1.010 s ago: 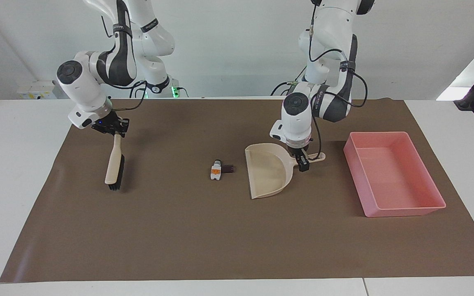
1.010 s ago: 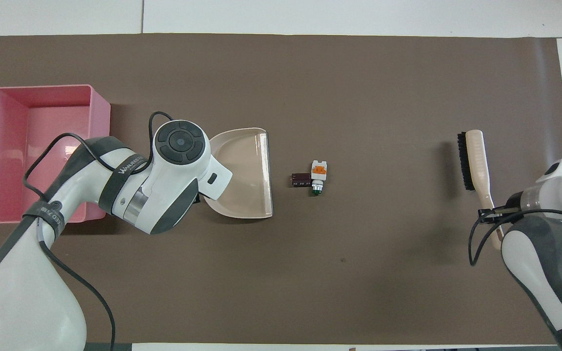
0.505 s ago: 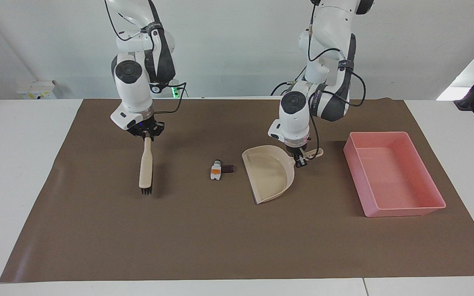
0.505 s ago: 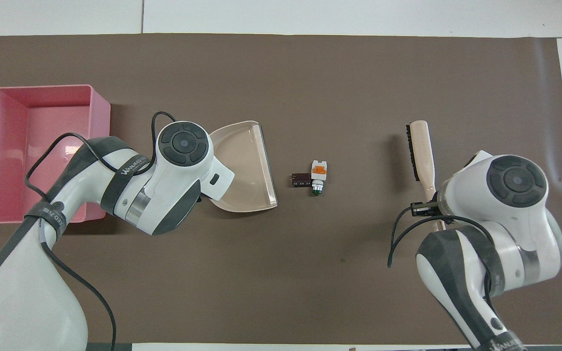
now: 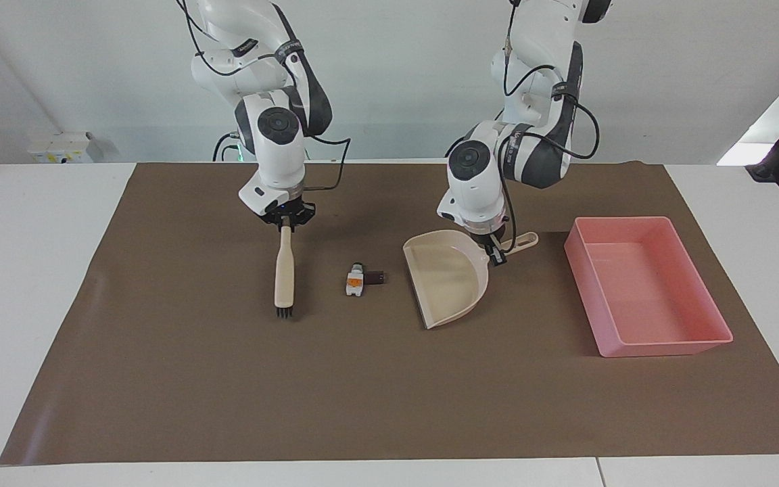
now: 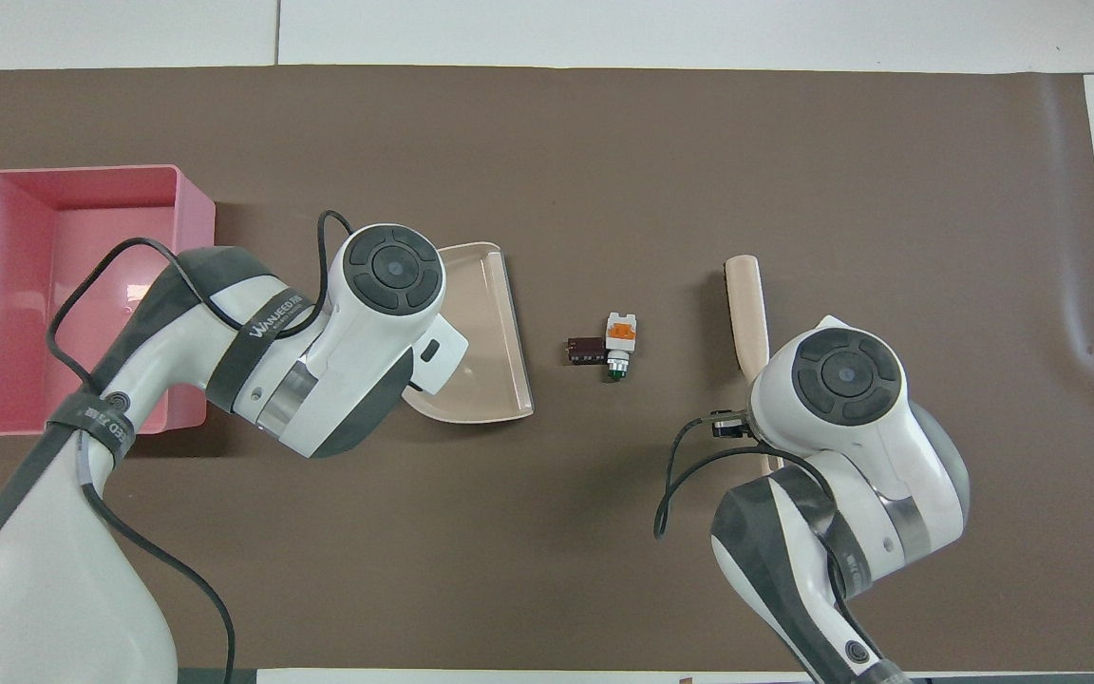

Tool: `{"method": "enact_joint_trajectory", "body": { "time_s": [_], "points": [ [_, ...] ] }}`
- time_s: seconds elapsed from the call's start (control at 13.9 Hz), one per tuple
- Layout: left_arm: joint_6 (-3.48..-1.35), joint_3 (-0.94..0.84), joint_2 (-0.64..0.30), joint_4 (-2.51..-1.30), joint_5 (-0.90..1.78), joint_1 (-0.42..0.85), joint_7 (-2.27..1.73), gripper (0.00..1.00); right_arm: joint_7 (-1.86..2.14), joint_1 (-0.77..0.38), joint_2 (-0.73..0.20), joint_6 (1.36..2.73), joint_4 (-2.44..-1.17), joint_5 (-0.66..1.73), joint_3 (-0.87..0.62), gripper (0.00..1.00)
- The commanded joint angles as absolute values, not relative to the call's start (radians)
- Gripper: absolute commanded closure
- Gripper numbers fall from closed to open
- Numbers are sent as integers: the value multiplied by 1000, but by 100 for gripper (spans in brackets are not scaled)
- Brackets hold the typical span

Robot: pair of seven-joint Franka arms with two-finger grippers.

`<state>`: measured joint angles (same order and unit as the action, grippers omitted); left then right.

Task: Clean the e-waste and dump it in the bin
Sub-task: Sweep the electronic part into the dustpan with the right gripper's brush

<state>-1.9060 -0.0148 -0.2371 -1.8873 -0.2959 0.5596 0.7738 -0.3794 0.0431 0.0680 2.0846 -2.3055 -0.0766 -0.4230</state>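
Brush first: a beige plastic hand brush with black bristles (image 5: 284, 276) hangs from the right gripper (image 5: 286, 222), which is clamped on the top of its handle; bristle end down, at or just above the brown mat (image 5: 227, 379), hard to say whether it touches. It stands beside the e-waste, toward the right arm's end of the table. Next along, the e-waste lies flat on the mat near the middle: a small white-grey block with an orange mark (image 5: 355, 280) and a dark blackish rectangular chip (image 5: 375, 276), the two touching, the chip on the side toward the dustpan. Neither brush nor dustpan touches them. Then the beige plastic dustpan (image 5: 448, 274), its straight open lip turned toward the e-waste, a gap of bare mat between. The left gripper (image 5: 496, 256) is closed on the dustpan's handle (image 5: 523, 240) where it joins the pan; pan looks tipped, lip side low against the mat. Last, toward the left arm's end, the bin: a shallow rectangular pink plastic tray (image 5: 694, 338), flat on the mat, apart from the dustpan, nothing seen inside.
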Motion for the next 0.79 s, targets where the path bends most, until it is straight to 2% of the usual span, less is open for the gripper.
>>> {"method": "enact_joint_trajectory", "body": {
  "time_s": [0.0, 0.29, 0.72],
  "points": [
    [-1887, -2, -233, -1893, -330, 615, 743, 100, -382, 57, 69, 2085, -2301, -32, -483, 100],
    [-1887, -2, -271, -1885, -365, 655, 713, 100, -333, 58, 36, 2088, -2304, -18, -521, 100],
    [-1849, -2, -278, -1884, -411, 680, 698, 100, -315, 80, -48, 2189, -2295, 59, -629, 100]
  ]
}}
